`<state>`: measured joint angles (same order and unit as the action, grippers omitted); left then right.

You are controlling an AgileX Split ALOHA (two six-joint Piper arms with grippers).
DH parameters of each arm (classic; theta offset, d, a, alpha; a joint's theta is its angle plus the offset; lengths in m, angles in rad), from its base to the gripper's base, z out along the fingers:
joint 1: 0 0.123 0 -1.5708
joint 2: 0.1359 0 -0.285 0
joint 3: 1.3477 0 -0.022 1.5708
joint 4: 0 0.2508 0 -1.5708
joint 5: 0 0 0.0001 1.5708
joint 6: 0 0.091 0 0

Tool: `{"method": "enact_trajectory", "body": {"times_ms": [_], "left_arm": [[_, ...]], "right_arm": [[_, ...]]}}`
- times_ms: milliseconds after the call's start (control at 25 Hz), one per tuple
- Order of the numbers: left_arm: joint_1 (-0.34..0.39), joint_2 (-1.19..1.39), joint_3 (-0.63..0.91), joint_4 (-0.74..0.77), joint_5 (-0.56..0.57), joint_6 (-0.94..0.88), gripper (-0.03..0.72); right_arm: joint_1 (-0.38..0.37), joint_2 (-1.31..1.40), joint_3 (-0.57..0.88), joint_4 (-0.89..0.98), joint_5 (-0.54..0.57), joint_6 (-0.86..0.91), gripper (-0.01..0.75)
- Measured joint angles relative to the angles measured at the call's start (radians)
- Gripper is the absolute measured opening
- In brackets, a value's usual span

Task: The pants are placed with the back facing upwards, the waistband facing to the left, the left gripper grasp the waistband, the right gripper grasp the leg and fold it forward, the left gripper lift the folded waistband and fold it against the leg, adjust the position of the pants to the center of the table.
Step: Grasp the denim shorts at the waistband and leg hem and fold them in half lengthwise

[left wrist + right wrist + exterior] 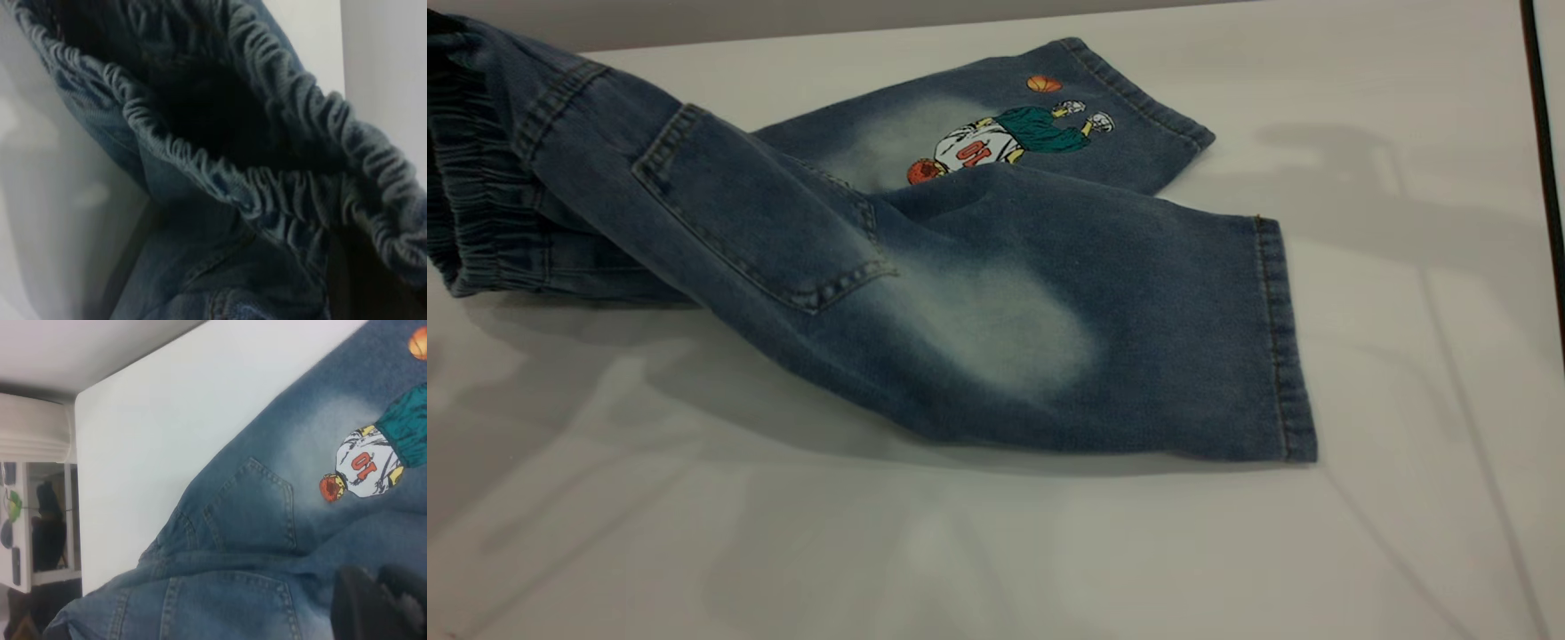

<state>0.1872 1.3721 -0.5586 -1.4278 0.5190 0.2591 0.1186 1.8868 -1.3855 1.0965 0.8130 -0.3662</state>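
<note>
- Exterior view: one pair of pants (925, 293) was seen on the white worktop (1405, 400). The waistband (476, 204) end was raised clear of the surface at the left edge of the picture, while both legs lay flat.
- The plain leg (1103, 347) with the pale oval was draped partly over the printed leg (1014, 133), but the lengthwise fold was judged as not yet done. The step in hand was judged to be the folding of the plain leg over the printed leg, with the waistband held up.
- Neither gripper was clearly shown here; only a dark sliver at the upper left corner could be made out, and it could not be identified.
- Left wrist view: the ruched waistband (280, 187) filled the picture, close under the camera and hanging open. The left gripper's jaws were nearly closed; a hold on the band was inferred from this and from the raised cloth.
- Right wrist view: two back patch pockets were counted, one (253, 513) near the print and one (227, 607) below it. A dark blurred shape at the lower corner was taken for the right gripper (377, 603), just above the denim; its jaws were clenched.
- Next move, as judged: the plain leg's hem would need taking hold of with the right gripper, without the leg being dragged askew.
</note>
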Motion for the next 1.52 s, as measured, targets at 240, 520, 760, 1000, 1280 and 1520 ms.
{"method": "enact_trajectory", "body": {"times_ms": [240, 520, 760, 1000, 1280, 1520], "left_arm": [[0.0, 0.006, 0.0, 0.007, 0.011, 0.033, 0.089], [0.0, 0.006, 0.0, 0.013, 0.027, 0.064, 0.089], [0.0, 0.006, 0.0, 0.014, 0.047, 0.077, 0.089], [0.0, 0.006, 0.0, 0.014, 0.061, 0.083, 0.089], [0.0, 0.006, 0.0, 0.014, 0.061, 0.089, 0.089], [0.0, 0.006, 0.0, 0.015, 0.063, 0.091, 0.089]], "right_arm": [[0.001, -0.001, 0.023, -0.13, 0.057, -0.026, 0.018], [0.013, -0.001, 0.218, -0.216, 0.007, -0.083, 0.034], [0.032, -0.001, 0.445, -0.15, -0.094, -0.247, 0.086], [0.051, -0.002, 0.528, -0.157, -0.135, -0.337, 0.253], [0.119, 0.049, 0.551, -0.151, -0.187, -0.333, 0.422], [0.122, 0.131, 0.551, -0.136, -0.182, -0.315, 0.433]]}}
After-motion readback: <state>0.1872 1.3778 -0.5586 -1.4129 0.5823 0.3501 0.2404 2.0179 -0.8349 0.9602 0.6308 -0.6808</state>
